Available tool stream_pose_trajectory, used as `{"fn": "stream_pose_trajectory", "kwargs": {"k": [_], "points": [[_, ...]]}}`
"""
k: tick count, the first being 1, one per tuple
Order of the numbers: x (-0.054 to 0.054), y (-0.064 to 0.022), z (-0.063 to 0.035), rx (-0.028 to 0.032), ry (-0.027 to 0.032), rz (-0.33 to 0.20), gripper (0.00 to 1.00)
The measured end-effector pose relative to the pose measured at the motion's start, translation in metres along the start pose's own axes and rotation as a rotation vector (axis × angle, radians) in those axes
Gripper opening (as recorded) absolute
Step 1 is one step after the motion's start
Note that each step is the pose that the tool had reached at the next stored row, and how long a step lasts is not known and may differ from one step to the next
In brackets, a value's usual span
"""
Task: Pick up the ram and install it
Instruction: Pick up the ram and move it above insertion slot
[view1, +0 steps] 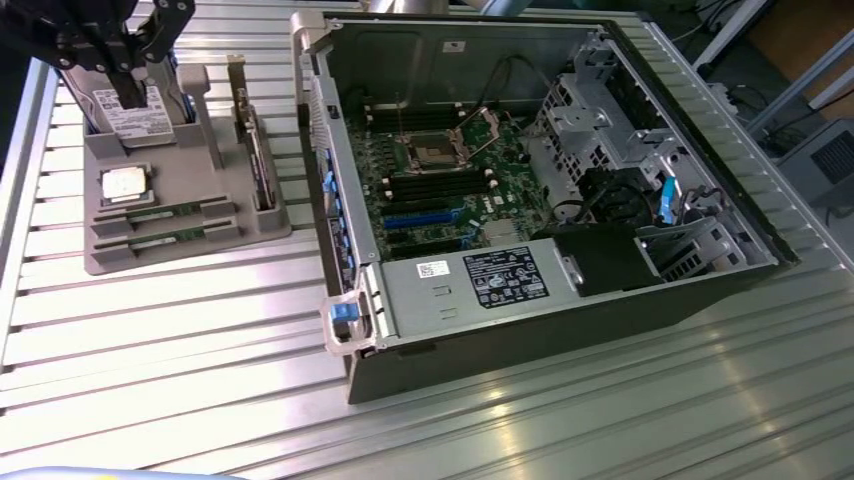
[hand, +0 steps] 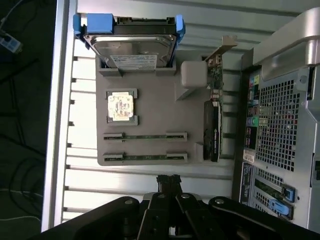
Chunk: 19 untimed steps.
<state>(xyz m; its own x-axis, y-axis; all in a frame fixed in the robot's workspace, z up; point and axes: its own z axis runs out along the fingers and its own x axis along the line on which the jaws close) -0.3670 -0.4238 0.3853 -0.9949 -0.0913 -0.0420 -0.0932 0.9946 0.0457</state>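
End effector (hand: 168, 180), black, shut and empty, hovers near grey moulded tray (hand: 155, 102). Long thin green ram stick (hand: 145, 136) sits slotted there, untouched. Step: approach. A grasp needs the fingers opened and aligned along the stick.

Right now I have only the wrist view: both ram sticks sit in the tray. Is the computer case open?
Observer: Yes, the case lies with its side off; the motherboard is exposed.
Operator: Where are the memory slots?
Observer: Long black slots lie beside the processor socket; they are empty.
Operator: And my gripper?
Observer: The gripper hangs raised above the tray, holding nothing.
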Motion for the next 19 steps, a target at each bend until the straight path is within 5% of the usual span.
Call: {"fn": "stream_pose_trajectory", "kwargs": {"k": [19], "points": [[0.0,0.0,0.0,-0.0121,0.0132,-0.288,0.11]]}}
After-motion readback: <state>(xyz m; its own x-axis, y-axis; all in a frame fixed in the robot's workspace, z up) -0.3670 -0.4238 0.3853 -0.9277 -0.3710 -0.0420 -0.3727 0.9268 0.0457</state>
